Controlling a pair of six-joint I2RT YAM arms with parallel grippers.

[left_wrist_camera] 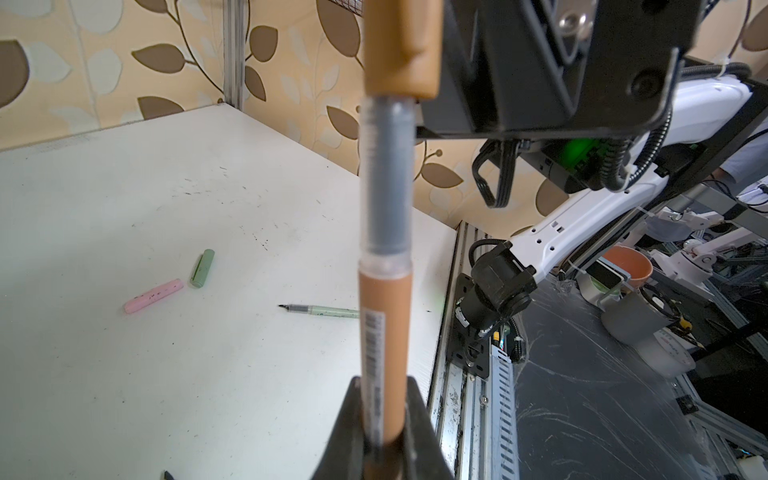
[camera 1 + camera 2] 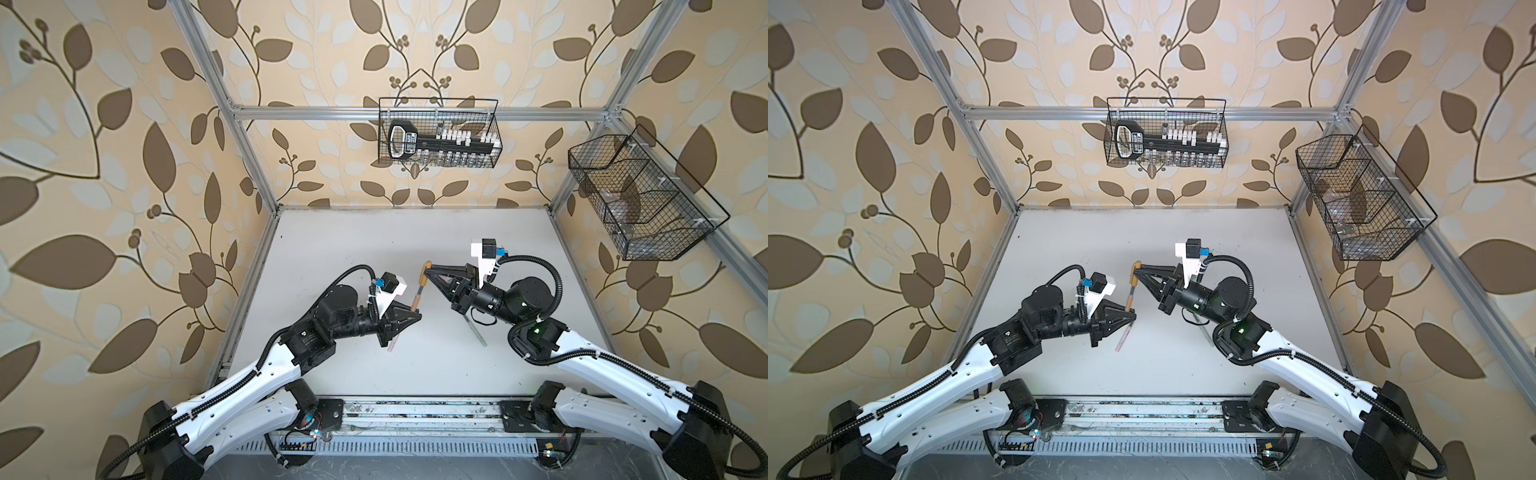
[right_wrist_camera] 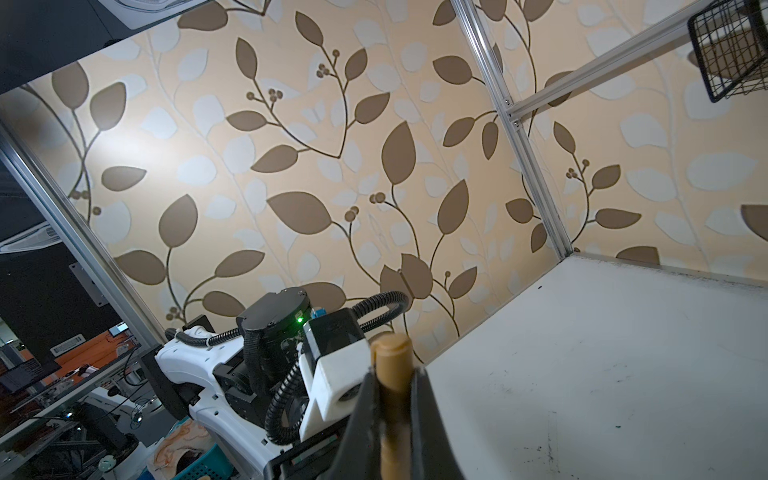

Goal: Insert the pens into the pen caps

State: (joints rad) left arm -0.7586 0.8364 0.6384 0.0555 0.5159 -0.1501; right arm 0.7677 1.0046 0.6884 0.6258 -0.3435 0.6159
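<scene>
- Brown pen point(image 1: 382, 332) clamped low on its barrel in left gripper point(image 1: 382, 440), jaws tight on both sides, most of the barrel sticking out past the fingertips.
- Brown cap point(image 1: 401, 45) pinched in right gripper point(image 3: 392, 415), jaws closed on its sides, blunt end poking out past the fingertips in the right wrist view.
- Both held in the air above the table point(image 1: 124, 187), mid-workspace in both top views, gripper tips facing each other with pen and cap in one line between them.
- Pen's front end inside the cap mouth, clear grey section between cap and brown barrel bare, so not fully seated.
- Pink cap point(image 1: 153, 296) and green cap point(image 1: 202, 268) flat on the table, just beside each other, well apart from both grippers.
- Green pen point(image 1: 328, 309) flat on the table, uncapped, dark tip toward the two caps.
- Pink pen point(image 2: 392, 343) flat on the table, partly hidden under left gripper in both top views.
</scene>
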